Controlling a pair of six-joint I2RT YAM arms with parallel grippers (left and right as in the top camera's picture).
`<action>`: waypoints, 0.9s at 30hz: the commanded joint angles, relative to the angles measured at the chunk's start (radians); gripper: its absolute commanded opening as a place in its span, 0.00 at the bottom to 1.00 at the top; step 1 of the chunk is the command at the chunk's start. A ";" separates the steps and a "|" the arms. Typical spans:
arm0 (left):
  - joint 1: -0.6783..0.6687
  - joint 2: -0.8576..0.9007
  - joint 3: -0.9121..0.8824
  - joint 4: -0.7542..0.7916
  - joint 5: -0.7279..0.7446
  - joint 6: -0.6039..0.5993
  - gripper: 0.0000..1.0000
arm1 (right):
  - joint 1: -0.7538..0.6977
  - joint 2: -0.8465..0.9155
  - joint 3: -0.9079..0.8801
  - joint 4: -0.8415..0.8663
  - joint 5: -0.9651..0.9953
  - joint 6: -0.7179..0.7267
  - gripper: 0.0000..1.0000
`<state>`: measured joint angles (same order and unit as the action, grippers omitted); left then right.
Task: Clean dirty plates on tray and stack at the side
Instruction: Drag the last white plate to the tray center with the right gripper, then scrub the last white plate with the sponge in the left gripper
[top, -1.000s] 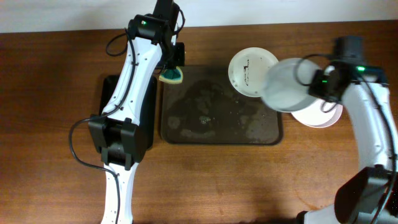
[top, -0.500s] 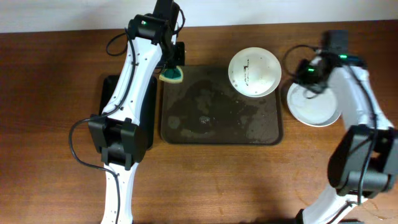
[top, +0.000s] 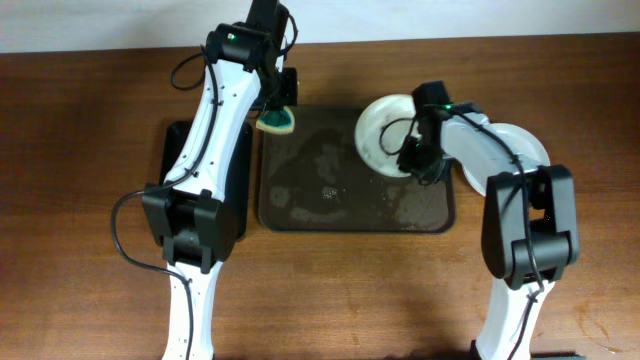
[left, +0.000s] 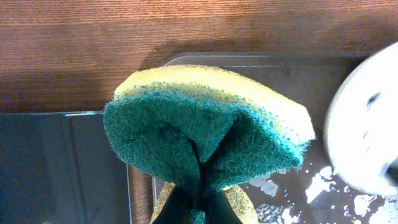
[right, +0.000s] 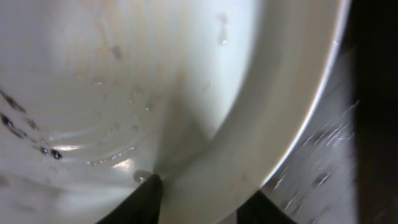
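Right tool: jaws astride streaked plate rim, clamp unclear. Risk: wet rim slips out on lifting. Left tool pinches sponge.

The brown wooden tabletop carries a large dark brown rectangular tray with rounded corners and a raised rim, set about mid-table. Just beside this tray's left edge lies a smaller, narrow black tray, only partly visible. Just beside the brown tray's right edge, toward its far corner, rests a round shallow white plate, partly covered. Whether more plates are stacked there cannot be told.
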<state>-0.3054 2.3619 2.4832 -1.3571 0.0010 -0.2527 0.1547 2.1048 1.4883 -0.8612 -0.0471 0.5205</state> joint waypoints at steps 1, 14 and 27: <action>0.001 -0.015 0.005 0.002 0.003 0.016 0.00 | 0.101 0.009 -0.016 -0.101 -0.056 -0.072 0.34; 0.001 -0.015 0.005 0.011 0.004 0.015 0.00 | 0.066 0.176 0.347 0.027 -0.101 -0.679 0.57; -0.025 -0.001 0.000 0.014 0.045 0.024 0.00 | 0.019 0.227 0.192 -0.076 -0.409 -0.304 0.04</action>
<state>-0.3084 2.3619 2.4832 -1.3460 0.0044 -0.2527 0.1776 2.2993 1.7855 -0.9691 -0.2955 0.2817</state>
